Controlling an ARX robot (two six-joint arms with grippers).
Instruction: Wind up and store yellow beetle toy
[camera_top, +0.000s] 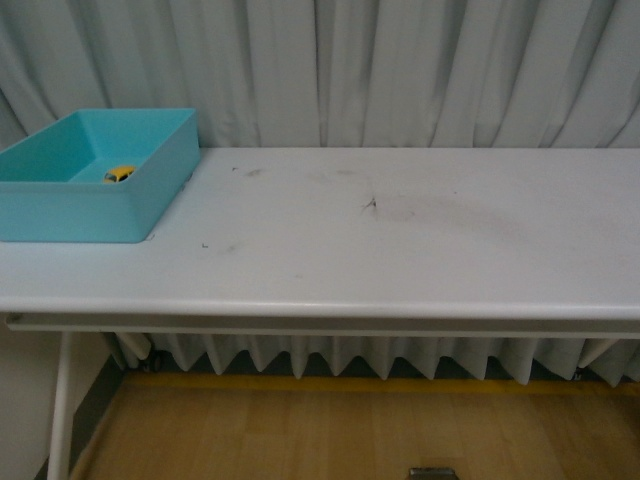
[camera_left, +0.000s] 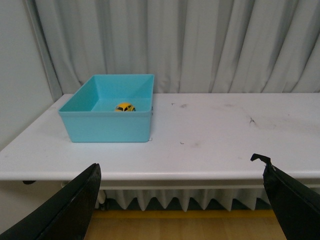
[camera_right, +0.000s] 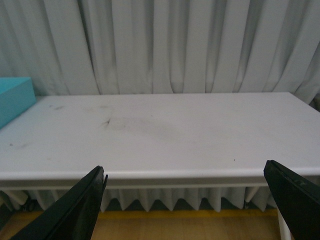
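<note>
The yellow beetle toy (camera_top: 119, 175) lies inside the teal bin (camera_top: 150, 195) at the table's far left; the left wrist view shows the yellow beetle toy (camera_left: 125, 107) on the floor of the teal bin (camera_left: 105, 127). My left gripper (camera_left: 182, 172) is open and empty, held back from the table's front edge, well short of the bin. My right gripper (camera_right: 185, 175) is open and empty too, off the front edge further right. Neither arm shows in the front view.
The white table (camera_top: 400, 250) carries faint dark scuff marks (camera_top: 370, 204). Grey curtains (camera_top: 400, 70) hang behind it. Wooden floor (camera_top: 330, 435) lies below the front edge. A corner of the teal bin (camera_right: 12, 97) shows in the right wrist view.
</note>
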